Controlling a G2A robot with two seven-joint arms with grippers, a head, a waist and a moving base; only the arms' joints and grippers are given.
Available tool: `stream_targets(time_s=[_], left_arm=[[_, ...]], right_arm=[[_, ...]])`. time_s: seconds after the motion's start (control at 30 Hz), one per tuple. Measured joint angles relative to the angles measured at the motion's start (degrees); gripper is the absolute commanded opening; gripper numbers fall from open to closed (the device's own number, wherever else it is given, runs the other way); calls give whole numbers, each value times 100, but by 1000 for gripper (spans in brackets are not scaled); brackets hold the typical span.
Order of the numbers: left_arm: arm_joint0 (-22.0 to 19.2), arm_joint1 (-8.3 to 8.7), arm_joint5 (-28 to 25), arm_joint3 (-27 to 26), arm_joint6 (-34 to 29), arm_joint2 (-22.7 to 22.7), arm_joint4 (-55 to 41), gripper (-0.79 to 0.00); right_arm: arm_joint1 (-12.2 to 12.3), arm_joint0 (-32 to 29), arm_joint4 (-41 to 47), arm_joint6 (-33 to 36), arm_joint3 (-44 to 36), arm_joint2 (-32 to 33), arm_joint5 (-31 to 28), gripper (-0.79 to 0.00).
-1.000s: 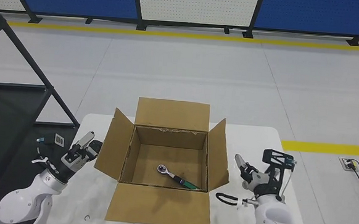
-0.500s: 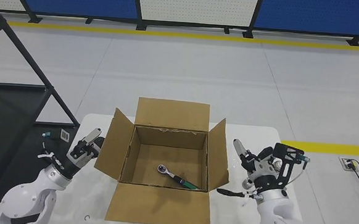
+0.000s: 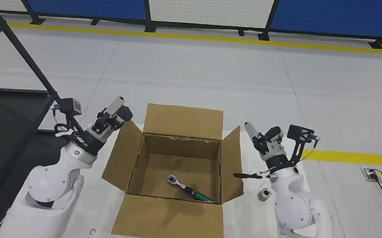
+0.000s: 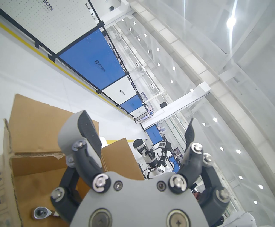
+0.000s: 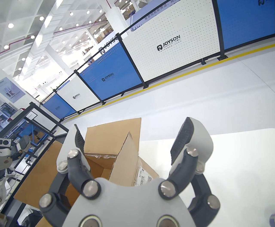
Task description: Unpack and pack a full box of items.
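Observation:
An open cardboard box point(image 3: 178, 177) stands on the white table point(image 3: 258, 141), all its flaps spread. On its floor lies a ratchet wrench point(image 3: 187, 186) with a green-tipped handle; its head point(image 4: 39, 212) also shows in the left wrist view. My left gripper point(image 3: 116, 109) hangs open and empty above the box's far left corner, beside the left flap point(image 3: 118, 155). My right gripper point(image 3: 251, 133) is open and empty too, raised just outside the right flap point(image 3: 233, 162). In the wrist views, both the left gripper point(image 4: 138, 124) and the right gripper point(image 5: 132, 129) have their jaws wide apart, pointing up past the box point(image 5: 113, 137).
A black metal rack point(image 3: 20, 108) stands off the table's left side. A small round grey piece point(image 3: 263, 194) shows by the right arm, and a tiny ring point(image 3: 92, 231) lies near the table's front left. Bare table point(image 5: 236, 161) lies right of the box.
Both arms have risen from beside the box's side flaps and moved toward its far side. Both grippers stayed open. The wrench has not moved.

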Motion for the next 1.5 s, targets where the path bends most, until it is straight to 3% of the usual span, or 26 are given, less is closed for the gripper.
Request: stream_targets(time_s=[0.17, 0.6, 0.83, 0.97, 1.13, 1.37, 1.5], left_arm=[[-493, -90, 225, 451, -11, 455, 54, 0], [-488, -91, 228, 458, -7, 458, 55, 0], [71, -34, -55, 137, 277, -104, -140, 0], [600, 17, -312, -33, 367, -597, -343, 0], [1251, 57, -707, -89, 270, -1091, -684, 0], [1987, 91, -1309, 154, -237, -1528, -1200, 0], [2107, 108, -1410, 221, -586, -1614, -1363, 0]], right_arm=[[57, 210, 102, 257, 326, 150, -354, 0], [55, 202, 99, 245, 314, 145, -340, 0], [53, 162, -242, 536, -181, -477, -459, 0], [21, 309, -543, 1096, -560, -1135, -328, 0], [-81, 942, -1170, 2293, -427, -2080, 419, 0], [-443, 2443, -1662, 4096, 1011, -3336, 2346, 0], [-579, 2952, -2101, 4774, 1789, -3760, 3066, 0]])
